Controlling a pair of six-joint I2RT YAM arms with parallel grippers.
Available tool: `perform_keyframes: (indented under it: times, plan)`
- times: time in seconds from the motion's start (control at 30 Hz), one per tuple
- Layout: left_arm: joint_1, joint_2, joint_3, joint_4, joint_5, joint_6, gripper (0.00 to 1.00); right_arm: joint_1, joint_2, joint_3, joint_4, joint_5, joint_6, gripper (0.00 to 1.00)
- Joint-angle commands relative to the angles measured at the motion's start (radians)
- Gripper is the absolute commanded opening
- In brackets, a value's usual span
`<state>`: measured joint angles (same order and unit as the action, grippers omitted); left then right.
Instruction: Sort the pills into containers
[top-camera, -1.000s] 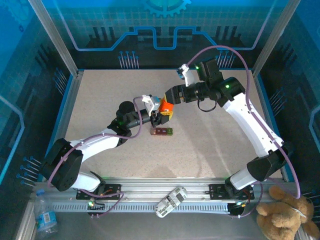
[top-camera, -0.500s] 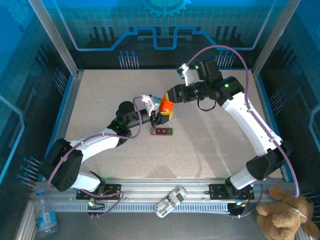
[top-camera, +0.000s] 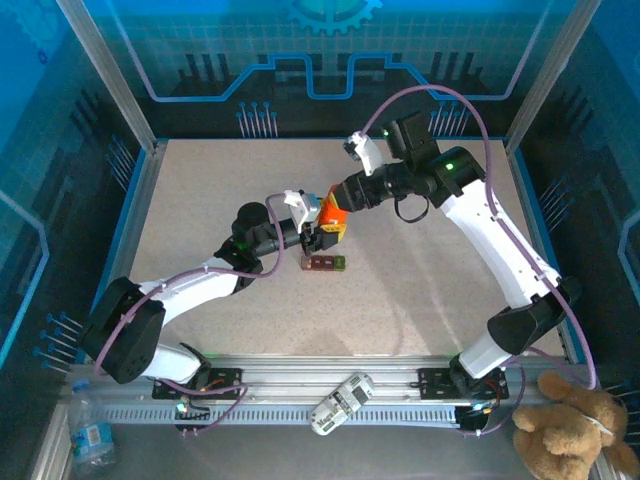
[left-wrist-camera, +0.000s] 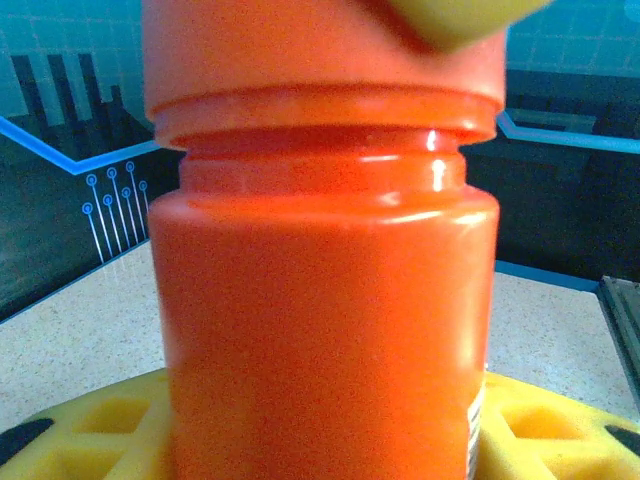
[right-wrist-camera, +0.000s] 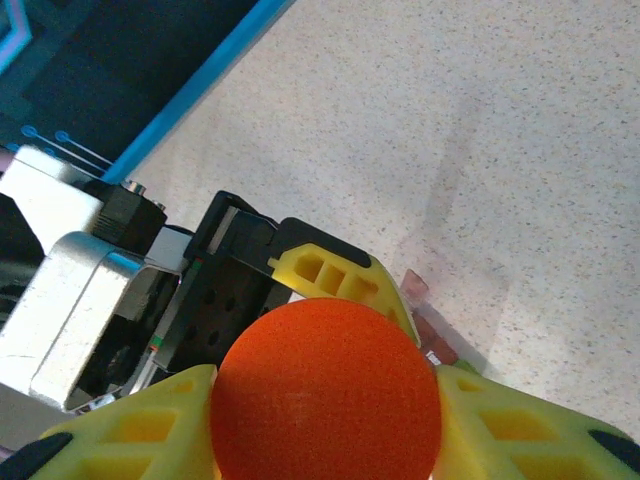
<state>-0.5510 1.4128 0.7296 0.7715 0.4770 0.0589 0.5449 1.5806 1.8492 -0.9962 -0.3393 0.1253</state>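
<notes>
Bottle: orange bottle (top-camera: 333, 216) upright mid-tabletop, held between both arms, just behind the strip.
Left gripper: left gripper (top-camera: 322, 232) is clamped on the bottle's body; its yellow fingers (left-wrist-camera: 90, 425) show either side of the bottle's base in the left wrist view, pressed to the plastic.
Right gripper: right gripper (top-camera: 338, 203) comes in from the right and above, closed around the cap (right-wrist-camera: 325, 390); in the right wrist view its yellow fingers (right-wrist-camera: 500, 420) hug the round orange top on both sides.
Step in hand: looks like a cap twist-off, one arm bracing, one arm turning. That's my read, not a certainty.
Containers: containers (top-camera: 326, 263), the dark red strip with a green end, lie flat on the tabletop (top-camera: 430, 280), just in front of the bottle, touched by neither gripper.
Pills: none to be seen; presumably inside the bottle.
Handling, bottle: rigid, smooth plastic, glossy, so likely slippery under torque; light. Best hold is low on the body for bracing, and square across the cap's rim for turning.
Handling, strip: small, light, stiff; likely to skid if nudged. Take it by the long edges or pin it down from above.
Risk: the bottle spinning in the left grip, or tipping pills out once open.
</notes>
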Motion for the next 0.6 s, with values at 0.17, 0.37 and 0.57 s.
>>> perform_keyframes:
  times: [0.17,0.37,0.57]
  plan:
    - [-0.006,-0.024,0.029,0.051,0.023,0.005,0.00,0.028,0.039,0.013,-0.079,0.033,-0.038,0.48]
    - [-0.006,-0.022,0.039,0.043,0.020,0.014,0.00,0.056,0.065,-0.004,-0.091,0.054,0.021,0.48]
    - [-0.006,-0.021,0.054,0.031,0.015,0.040,0.00,0.084,0.095,-0.035,-0.084,0.091,0.102,0.48]
